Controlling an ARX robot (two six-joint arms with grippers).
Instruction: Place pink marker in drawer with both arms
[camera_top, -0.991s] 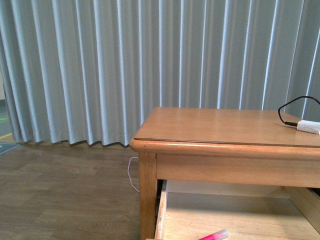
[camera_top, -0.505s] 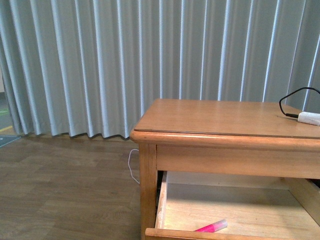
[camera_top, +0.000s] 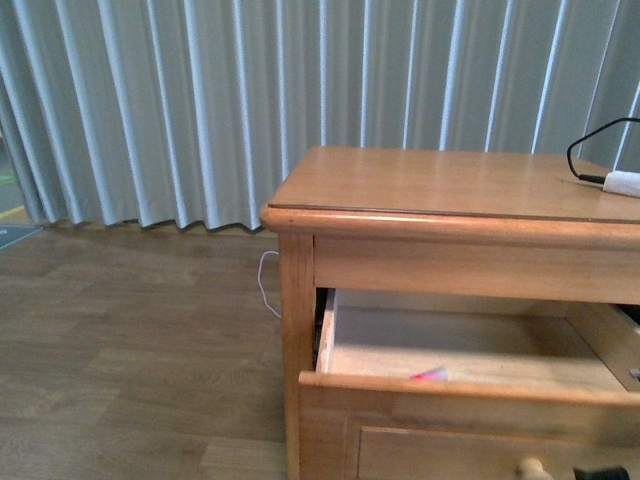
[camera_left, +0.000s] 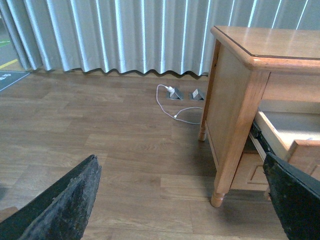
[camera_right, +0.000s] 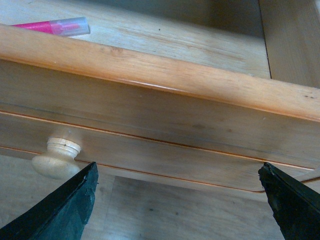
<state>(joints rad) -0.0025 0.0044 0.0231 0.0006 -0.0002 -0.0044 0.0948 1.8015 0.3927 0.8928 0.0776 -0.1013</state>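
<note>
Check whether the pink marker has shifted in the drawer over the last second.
No. The pink marker lies just behind the front wall of the drawer as before, equally far from the cabinet's left post; the drawer has moved partly in with it, and the camera's view shifted.

I see a furnished indoor room, home-like or an office set: floor-length grey pleated curtains (camera_top: 200, 100), wood-plank flooring (camera_top: 130, 330), a honey-coloured wooden bedside cabinet (camera_top: 450, 180), and pop-up floor sockets (camera_left: 175, 93) with a white cable (camera_left: 165, 102) plugged in.
</note>
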